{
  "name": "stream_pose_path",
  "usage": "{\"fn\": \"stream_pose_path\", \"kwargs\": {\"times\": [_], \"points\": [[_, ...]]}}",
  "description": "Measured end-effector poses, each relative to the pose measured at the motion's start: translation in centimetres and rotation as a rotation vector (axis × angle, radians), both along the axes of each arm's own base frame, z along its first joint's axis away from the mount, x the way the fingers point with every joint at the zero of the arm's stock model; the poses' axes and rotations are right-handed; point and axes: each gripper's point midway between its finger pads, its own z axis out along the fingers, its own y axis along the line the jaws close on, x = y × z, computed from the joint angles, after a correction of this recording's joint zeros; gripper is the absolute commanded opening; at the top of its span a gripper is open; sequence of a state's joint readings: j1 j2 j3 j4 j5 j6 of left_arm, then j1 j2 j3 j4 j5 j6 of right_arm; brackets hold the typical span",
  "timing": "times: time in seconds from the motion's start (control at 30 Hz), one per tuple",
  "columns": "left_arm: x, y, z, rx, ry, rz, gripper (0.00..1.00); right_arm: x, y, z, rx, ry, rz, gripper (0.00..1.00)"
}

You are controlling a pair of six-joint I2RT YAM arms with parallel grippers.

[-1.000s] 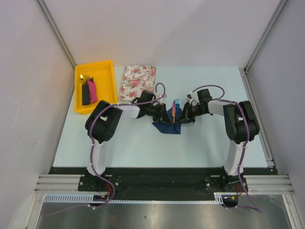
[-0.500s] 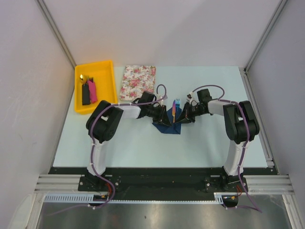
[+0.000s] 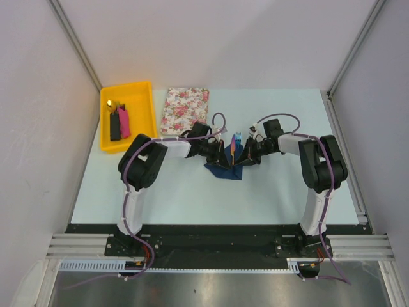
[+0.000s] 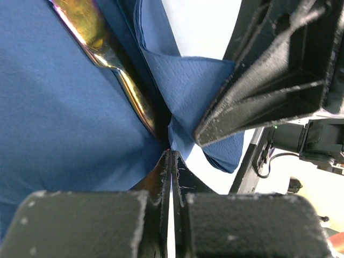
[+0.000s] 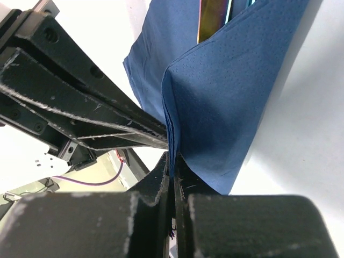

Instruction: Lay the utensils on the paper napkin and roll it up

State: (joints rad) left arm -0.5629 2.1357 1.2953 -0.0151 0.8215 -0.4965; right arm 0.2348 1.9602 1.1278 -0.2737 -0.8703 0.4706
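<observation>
Both arms meet at the middle of the worktop (image 3: 185, 195), over the paper napkin (image 3: 225, 169). Left jaws are pressed together, pinching a napkin fold; right jaws clamp a raised fold opposite. The utensils (image 3: 235, 144) sit between the folds, ends poking toward the far edge.

The left arm (image 3: 130, 206) and right arm (image 3: 313, 210) are built alike, with white tubular links set between bulky, rounded black joint housings. A thin purple cable (image 3: 219, 119) runs along each arm, bowing out in a loop near the wrist. Both arms rise from a black base rail (image 3: 211, 246). The left claw (image 4: 171, 157) and right claw (image 5: 173, 157) have matte black fingers (image 4: 156, 180) with a rough, layered printed texture, pale scuffed edges and boxy black mounts behind them.
</observation>
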Motion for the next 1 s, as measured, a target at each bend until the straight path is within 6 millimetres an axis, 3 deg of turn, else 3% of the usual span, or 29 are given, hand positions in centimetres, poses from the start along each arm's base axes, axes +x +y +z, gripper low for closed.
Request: {"fn": "stream_pose_path", "kwargs": {"times": [0.3, 0.83, 0.87, 1.0], "points": [[0.0, 0.1, -1.1, 0.024, 0.023, 0.007, 0.00, -0.4, 0.7, 0.0, 0.000, -0.004, 0.020, 0.02], [0.0, 0.2, -1.3, 0.032, 0.036, 0.008, 0.00, 0.0, 1.7, -0.6, 0.013, -0.005, 0.018, 0.02], [0.0, 0.2, -1.3, 0.033, 0.037, 0.009, 0.01, 0.1, 1.7, -0.6, 0.014, -0.004, 0.017, 0.02], [0.5, 0.7, -1.3, 0.034, 0.045, 0.027, 0.20, 0.1, 1.9, -1.1, 0.016, 0.006, 0.015, 0.02]]}}
